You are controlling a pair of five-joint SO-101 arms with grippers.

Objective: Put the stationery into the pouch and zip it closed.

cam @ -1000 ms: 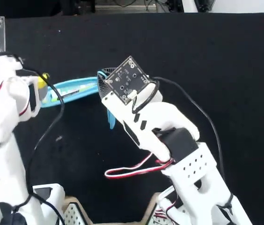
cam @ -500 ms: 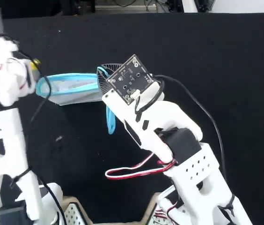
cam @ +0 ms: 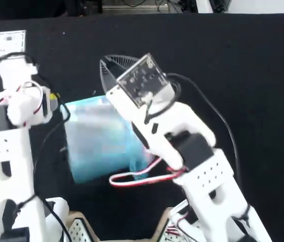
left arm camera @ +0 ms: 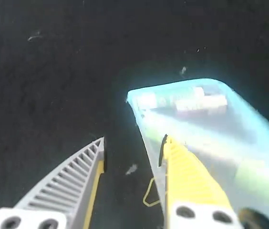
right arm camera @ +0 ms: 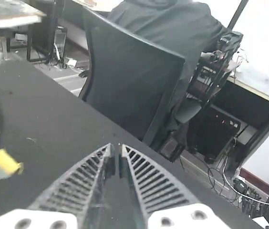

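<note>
The light blue see-through pouch [cam: 99, 141] lies flat on the black table between the two arms. In the left wrist view, several pieces of stationery show through the pouch [left arm camera: 206, 119]. My left gripper [left arm camera: 133, 140] is open well above the table at the pouch's edge; its yellow finger [left arm camera: 187, 181] lies over the pouch and its grey finger [left arm camera: 77, 181] over bare table. In the high view, the left gripper [cam: 54, 100] is by the pouch's left side. My right gripper [cam: 104, 65] is raised above the pouch's far end. Its fingers [right arm camera: 117, 148] are shut on nothing and point away over the table.
The black table [cam: 232, 60] stretches free to the right and the back. The right arm's red and white cable [cam: 132, 176] hangs over the pouch's near edge. A dark chair [right arm camera: 134, 81] stands beyond the table's far edge. The arm bases [cam: 117, 229] take up the front.
The pouch was held up edge-on by the right gripper; now it has dropped flat onto the table. The left gripper has come down; the right gripper has risen.
</note>
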